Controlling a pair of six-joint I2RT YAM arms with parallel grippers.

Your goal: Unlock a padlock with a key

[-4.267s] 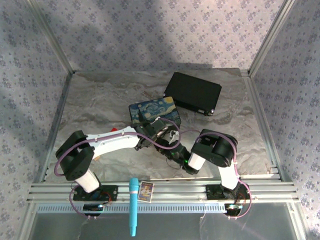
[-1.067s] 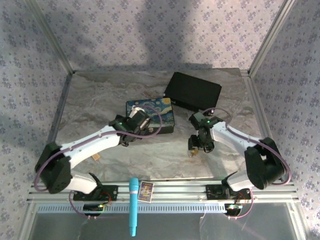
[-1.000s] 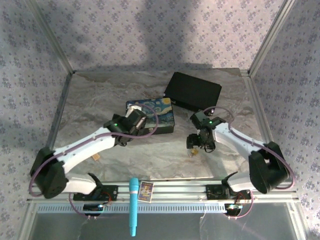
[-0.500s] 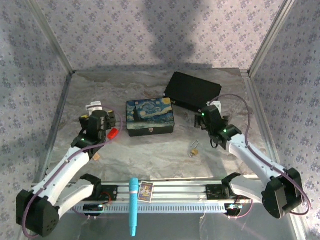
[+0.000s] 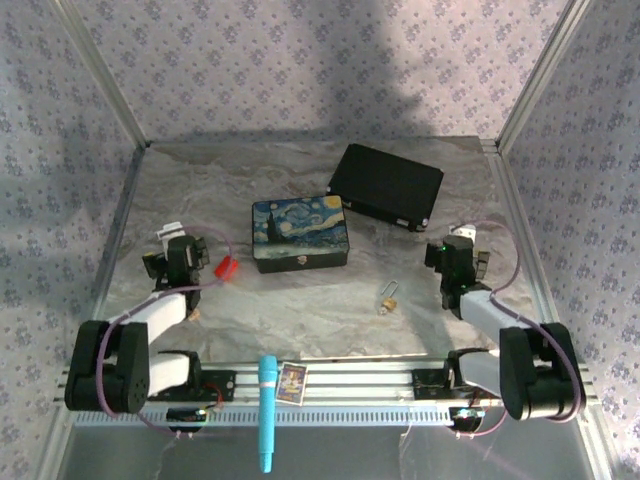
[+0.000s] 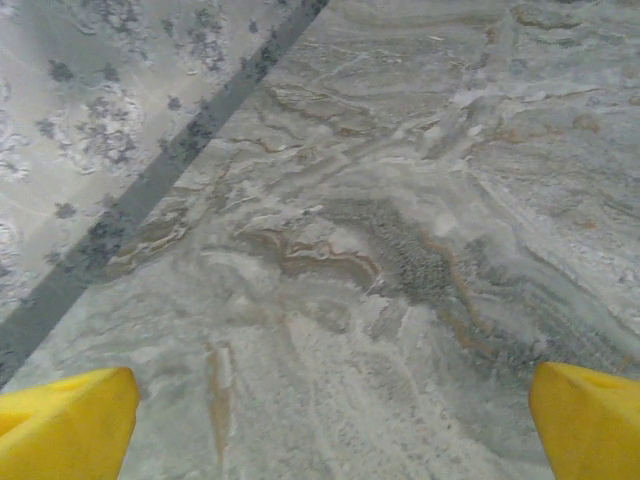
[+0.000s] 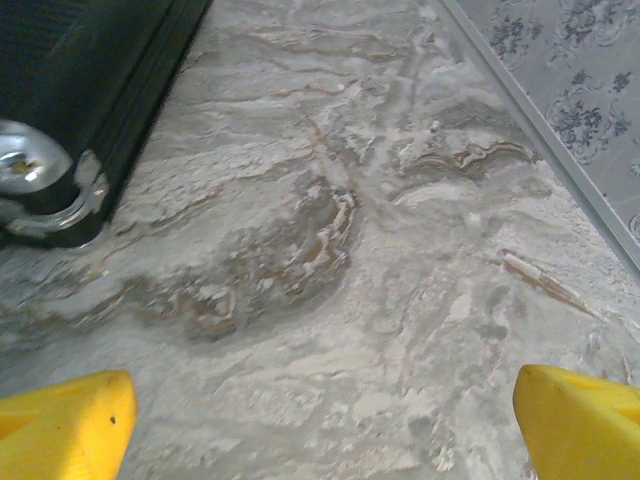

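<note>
The padlock [image 5: 389, 297] lies on the marbled counter [image 5: 300, 310], in the open stretch toward the near right. It sits well apart from both arms, and nothing touches it. Its brass body points toward the near edge and its silver shackle toward the far side. It is too small in the overhead view to tell whether the shackle is sprung or whether a key is in it.

The left pincer [image 5: 170, 250] is on the left side of the counter, with its arm folded back close to its base. In the left wrist view the left pincer [image 6: 320, 435] is spread wide. Its two yellow fingertips [image 6: 62, 420] sit at the opposite lower corners with bare counter between them. A small red object [image 5: 227, 268] lies just to the right of this pincer, between it and the painted box [image 5: 300, 233].

The right pincer [image 5: 460, 255] is on the right side, its arm also drawn in near its base. In the right wrist view the right pincer [image 7: 320, 430] gapes wide too. Its yellow fingertips [image 7: 62, 425] are far apart and grip nothing. The silver-cornered end of the black case [image 7: 80, 90] shows at the upper left of that view, resting on the counter.

From above, the painted box sits near the middle of the counter, and the black case [image 5: 386, 186] lies behind it to the right, close by. The padlock is nearer than both, off the box's near right corner. A blue stick [image 5: 268, 410] and a small card [image 5: 292, 380] rest on the metal rail [image 5: 350, 378] at the near edge.
</note>
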